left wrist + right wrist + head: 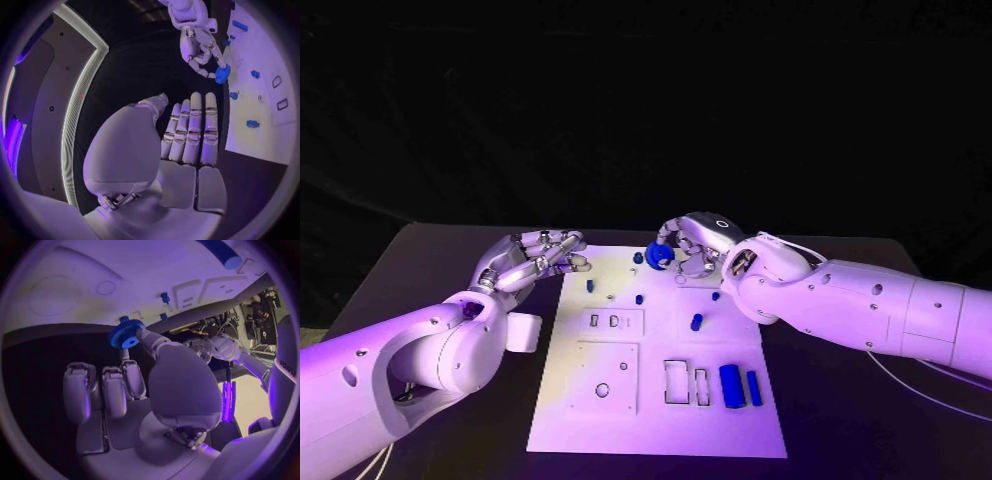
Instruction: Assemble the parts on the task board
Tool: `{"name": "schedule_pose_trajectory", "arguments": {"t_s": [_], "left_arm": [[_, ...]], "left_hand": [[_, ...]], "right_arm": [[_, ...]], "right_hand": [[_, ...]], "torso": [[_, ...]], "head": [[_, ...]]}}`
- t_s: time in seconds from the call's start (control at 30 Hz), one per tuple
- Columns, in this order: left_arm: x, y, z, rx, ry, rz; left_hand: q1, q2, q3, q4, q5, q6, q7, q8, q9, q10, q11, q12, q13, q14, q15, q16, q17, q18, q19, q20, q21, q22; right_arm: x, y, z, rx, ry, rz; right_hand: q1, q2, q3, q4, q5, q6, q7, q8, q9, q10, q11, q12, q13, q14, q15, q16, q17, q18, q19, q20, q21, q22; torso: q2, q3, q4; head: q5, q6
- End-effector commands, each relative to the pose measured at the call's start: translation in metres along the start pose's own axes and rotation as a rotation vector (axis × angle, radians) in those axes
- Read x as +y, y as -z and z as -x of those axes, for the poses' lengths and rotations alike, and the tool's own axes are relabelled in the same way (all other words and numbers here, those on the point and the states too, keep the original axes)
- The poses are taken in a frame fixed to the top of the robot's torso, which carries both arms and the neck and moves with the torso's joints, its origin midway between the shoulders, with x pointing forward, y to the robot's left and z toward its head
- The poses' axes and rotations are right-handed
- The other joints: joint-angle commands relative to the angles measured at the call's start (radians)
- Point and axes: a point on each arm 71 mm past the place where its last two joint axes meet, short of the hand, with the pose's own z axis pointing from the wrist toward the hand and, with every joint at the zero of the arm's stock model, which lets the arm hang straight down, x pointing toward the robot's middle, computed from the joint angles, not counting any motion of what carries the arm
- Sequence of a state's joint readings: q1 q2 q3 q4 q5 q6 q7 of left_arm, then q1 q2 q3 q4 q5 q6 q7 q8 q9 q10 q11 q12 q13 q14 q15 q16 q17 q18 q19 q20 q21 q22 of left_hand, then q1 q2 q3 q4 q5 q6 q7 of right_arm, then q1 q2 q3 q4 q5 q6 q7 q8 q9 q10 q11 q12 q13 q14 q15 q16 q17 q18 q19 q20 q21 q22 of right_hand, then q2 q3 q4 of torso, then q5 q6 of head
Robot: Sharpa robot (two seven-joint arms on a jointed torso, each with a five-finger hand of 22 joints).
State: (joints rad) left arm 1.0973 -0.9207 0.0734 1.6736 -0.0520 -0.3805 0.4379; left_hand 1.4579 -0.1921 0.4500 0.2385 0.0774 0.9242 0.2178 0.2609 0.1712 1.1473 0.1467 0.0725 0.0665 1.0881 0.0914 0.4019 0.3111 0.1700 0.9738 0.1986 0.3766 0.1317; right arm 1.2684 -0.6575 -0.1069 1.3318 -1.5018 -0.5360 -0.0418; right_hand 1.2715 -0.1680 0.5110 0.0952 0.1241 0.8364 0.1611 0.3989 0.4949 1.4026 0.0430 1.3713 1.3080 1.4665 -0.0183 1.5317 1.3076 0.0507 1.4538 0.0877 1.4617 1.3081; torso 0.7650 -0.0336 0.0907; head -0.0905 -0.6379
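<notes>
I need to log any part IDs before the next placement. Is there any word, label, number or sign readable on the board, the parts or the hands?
None can be read.
Task board: bare outlines and holes, no lettering.
Blue gear held in the right hand: no marking.
Left hand: no marking.
Right forearm edge: a faint dark mark, too blurred to read.

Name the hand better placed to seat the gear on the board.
Right. The right hand already pinches the blue gear over the task board's far edge; the left hand hovers off the board, holding nothing.
</notes>
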Motion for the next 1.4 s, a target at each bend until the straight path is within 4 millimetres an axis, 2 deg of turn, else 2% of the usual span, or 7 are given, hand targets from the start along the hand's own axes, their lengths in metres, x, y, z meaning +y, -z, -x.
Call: {"name": "schedule_pose_trajectory", "arguments": {"t_s": [0.03,0.2,0.6,1.03,1.17,1.3,1.4], "left_arm": [[-0.001,-0.001,-0.004,0.024,0.014,-0.007],[-0.001,-0.001,-0.005,0.028,0.016,-0.007],[-0.001,-0.001,-0.006,0.029,0.017,-0.008],[0.000,-0.002,-0.006,0.030,0.017,-0.006],[0.000,-0.002,-0.007,0.031,0.018,-0.006],[0.000,-0.002,-0.006,0.031,0.018,-0.006],[0.000,-0.002,-0.006,0.031,0.018,-0.005]], "left_hand": [[-0.009,-0.001,0.001,0.002,-0.005,-0.008,-0.001,-0.006,-0.001,-0.002,0.004,-0.004,0.001,-0.003,0.001,0.007,0.002,0.012,0.002,0.001,0.003,-0.001],[-0.009,-0.001,0.001,0.002,-0.005,-0.008,-0.001,-0.006,-0.001,-0.002,0.004,-0.004,0.001,-0.003,0.001,0.007,0.002,0.012,0.002,0.001,0.003,-0.001],[-0.012,-0.002,0.001,0.002,-0.005,-0.008,-0.001,-0.006,-0.001,-0.001,0.004,-0.004,0.001,-0.004,0.001,0.007,0.003,0.012,0.001,0.001,0.003,-0.001],[-0.012,-0.002,0.001,0.002,-0.005,-0.008,-0.001,-0.006,-0.001,-0.001,0.004,-0.004,0.001,-0.004,0.001,0.007,0.003,0.012,0.001,0.001,0.003,-0.001],[-0.012,-0.002,0.001,0.002,-0.005,-0.008,-0.001,-0.006,-0.001,-0.001,0.004,-0.004,0.001,-0.004,0.001,0.007,0.003,0.012,0.001,0.001,0.003,-0.001],[-0.012,-0.002,0.001,0.002,-0.005,-0.008,-0.001,-0.006,-0.001,-0.001,0.004,-0.004,0.001,-0.004,0.001,0.007,0.003,0.012,0.001,0.001,0.003,-0.001],[-0.012,-0.002,0.001,0.002,-0.005,-0.008,-0.001,-0.006,-0.001,-0.001,0.004,-0.004,0.001,-0.004,0.001,0.007,0.003,0.012,0.001,0.001,0.003,-0.001]], "right_arm": [[0.006,-0.006,-0.004,0.009,0.040,0.002],[0.015,-0.016,-0.012,0.030,0.042,0.006],[0.026,-0.024,-0.034,0.085,0.033,0.001],[0.028,-0.029,-0.042,0.105,0.037,-0.015],[0.027,-0.031,-0.043,0.107,0.040,-0.021],[0.026,-0.032,-0.043,0.109,0.044,-0.027],[0.026,-0.032,-0.044,0.109,0.047,-0.031]], "right_hand": [[-0.010,0.000,0.007,0.000,0.004,0.042,-0.038,0.014,0.009,0.002,-0.001,-0.006,0.018,0.082,-0.007,0.006,0.159,-0.011,0.007,-0.003,0.004,0.119],[-0.012,0.001,0.011,0.001,0.005,0.041,-0.037,0.012,0.008,0.002,-0.001,-0.006,0.018,0.082,-0.007,0.006,0.159,-0.011,0.008,-0.003,0.003,0.119],[-0.015,0.000,0.013,0.002,0.005,0.039,-0.036,0.009,0.007,0.001,0.000,-0.007,0.017,0.082,-0.006,0.005,0.157,-0.011,0.005,-0.002,0.001,0.116],[-0.017,0.000,0.015,0.003,0.006,0.038,-0.035,0.007,0.006,0.000,0.001,-0.008,0.016,0.082,-0.006,0.006,0.158,-0.011,0.006,-0.002,0.002,0.117],[-0.017,0.000,0.015,0.003,0.006,0.038,-0.035,0.007,0.006,0.000,0.001,-0.008,0.016,0.082,-0.006,0.006,0.158,-0.011,0.006,-0.002,0.002,0.117],[-0.024,-0.006,0.019,0.003,0.006,0.030,-0.031,-0.003,0.002,-0.003,0.004,-0.012,0.012,0.082,-0.003,0.005,0.157,-0.010,0.004,-0.001,0.000,0.115],[-0.032,-0.012,0.026,0.005,0.003,0.013,-0.022,-0.023,-0.005,-0.011,0.011,-0.021,0.004,0.081,0.002,0.004,0.154,-0.009,0.001,0.003,-0.004,0.111]], "torso": [[0.001,-0.0006,0.0012],[0.001,0.0002,0.0016],[0.001,0.0010,-0.0010],[0.001,0.0021,-0.0024],[0.001,0.0020,-0.0007],[0.002,0.0022,-0.0003],[0.001,0.0018,-0.0011]], "head": [[0.004,-0.001],[0.007,-0.002],[0.011,-0.006],[0.012,-0.009],[0.012,-0.010],[0.012,-0.010],[0.011,-0.011]]}}
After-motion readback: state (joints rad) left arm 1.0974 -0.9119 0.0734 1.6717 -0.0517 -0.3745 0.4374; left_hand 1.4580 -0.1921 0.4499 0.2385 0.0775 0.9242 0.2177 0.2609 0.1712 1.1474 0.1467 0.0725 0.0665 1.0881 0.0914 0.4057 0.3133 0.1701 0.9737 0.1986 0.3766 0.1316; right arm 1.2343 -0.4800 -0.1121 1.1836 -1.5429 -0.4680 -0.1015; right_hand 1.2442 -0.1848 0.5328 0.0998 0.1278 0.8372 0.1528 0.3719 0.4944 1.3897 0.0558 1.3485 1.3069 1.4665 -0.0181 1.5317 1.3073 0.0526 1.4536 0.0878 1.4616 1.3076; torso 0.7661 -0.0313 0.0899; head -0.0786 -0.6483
